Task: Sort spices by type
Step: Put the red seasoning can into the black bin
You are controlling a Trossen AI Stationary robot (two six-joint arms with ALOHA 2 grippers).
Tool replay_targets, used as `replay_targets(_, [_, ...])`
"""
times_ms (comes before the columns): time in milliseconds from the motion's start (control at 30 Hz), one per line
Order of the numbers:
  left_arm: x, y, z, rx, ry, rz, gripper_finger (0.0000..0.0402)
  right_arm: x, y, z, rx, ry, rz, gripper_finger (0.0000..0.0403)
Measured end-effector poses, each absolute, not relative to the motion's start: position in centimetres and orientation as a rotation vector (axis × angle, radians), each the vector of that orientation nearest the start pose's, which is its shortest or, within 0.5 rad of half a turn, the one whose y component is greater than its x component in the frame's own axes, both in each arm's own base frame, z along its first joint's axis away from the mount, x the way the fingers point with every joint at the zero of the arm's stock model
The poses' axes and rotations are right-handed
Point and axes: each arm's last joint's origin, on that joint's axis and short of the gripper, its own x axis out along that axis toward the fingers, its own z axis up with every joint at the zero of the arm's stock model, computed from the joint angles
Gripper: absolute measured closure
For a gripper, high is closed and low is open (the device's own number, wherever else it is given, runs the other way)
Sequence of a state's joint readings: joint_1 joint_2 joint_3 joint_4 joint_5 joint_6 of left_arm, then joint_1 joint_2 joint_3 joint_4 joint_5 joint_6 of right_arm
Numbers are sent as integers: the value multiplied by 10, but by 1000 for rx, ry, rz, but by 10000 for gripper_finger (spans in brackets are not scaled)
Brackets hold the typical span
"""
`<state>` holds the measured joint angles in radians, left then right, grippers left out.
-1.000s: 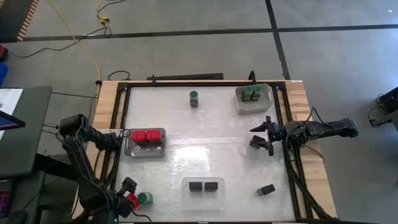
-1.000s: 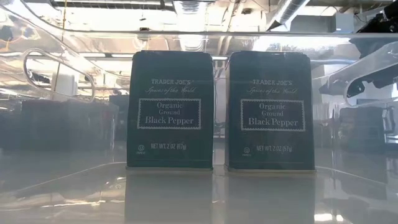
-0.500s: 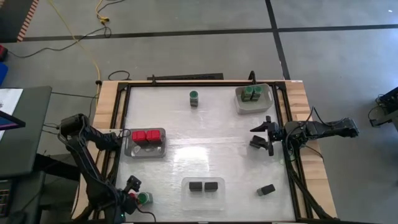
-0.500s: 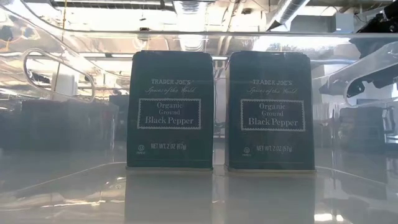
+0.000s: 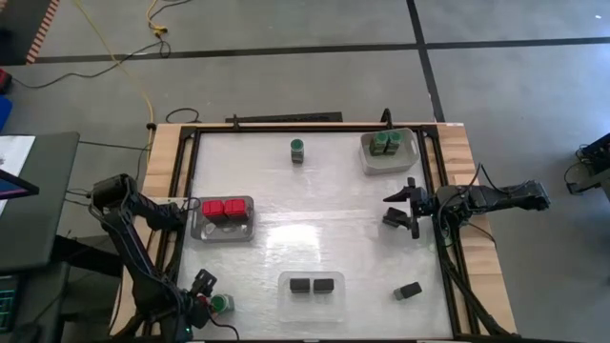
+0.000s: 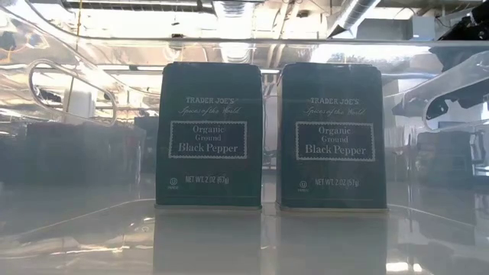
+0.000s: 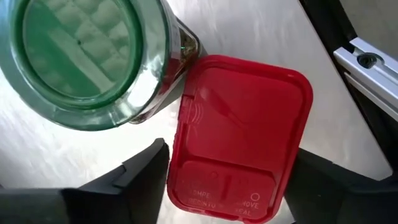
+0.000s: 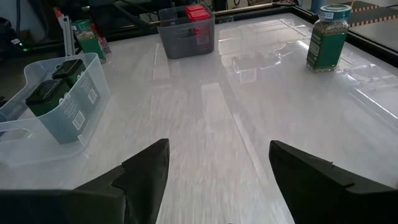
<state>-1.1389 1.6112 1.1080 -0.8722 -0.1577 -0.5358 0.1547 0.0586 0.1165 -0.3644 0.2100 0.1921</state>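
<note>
My left claw (image 7: 227,171) straddles one red spice box (image 7: 239,134), fingers spread at its sides, a green-lidded jar (image 7: 81,59) touching it. Farther off: two red boxes (image 5: 222,208) in a tray, three black boxes (image 5: 315,285), three more green jars (image 5: 386,142). My right claw (image 5: 401,208) hangs wide open, empty.

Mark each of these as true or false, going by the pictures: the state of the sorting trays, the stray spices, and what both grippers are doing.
1. The grey tray holds two red containers. True.
2. The left gripper straddles a green-lidded jar. False: its open fingers flank the red container; the jar stands beside it.
3. The right gripper holds a black box. False: it is open and empty.
4. A black box lies outside any tray. True.
</note>
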Motion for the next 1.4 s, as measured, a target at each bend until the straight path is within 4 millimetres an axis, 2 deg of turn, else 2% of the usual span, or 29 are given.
replay_targets(200, [130, -262, 207, 370, 1339, -496, 190, 89, 8, 164, 135, 295, -84, 101])
replay_targets(333, [130, -257, 212, 369, 1392, -475, 191, 89, 8, 164, 135, 295, -84, 101])
replay_targets(500, [128, -244, 235, 377, 1442, -411, 191, 89, 8, 164, 135, 295, -84, 101])
replay_targets(667, [124, -227, 271, 351, 1459, -380, 191, 89, 8, 164, 135, 295, -84, 101])
replay_targets(833, [126, -200, 307, 251, 1454, -264, 191, 89, 8, 164, 135, 295, -84, 101])
replay_targets(1000, [138, -165, 328, 97, 1374, -65, 190, 89, 8, 164, 135, 295, -84, 101])
replay_targets(1167, [150, -126, 340, -27, 1322, 108, 190, 89, 8, 164, 135, 295, -84, 101])
replay_targets(1267, [155, -106, 345, -14, 1261, 172, 189, 89, 8, 164, 135, 295, -84, 101])
replay_targets(1400, [155, -89, 338, 53, 1264, 171, 189, 89, 8, 164, 135, 295, -84, 101])
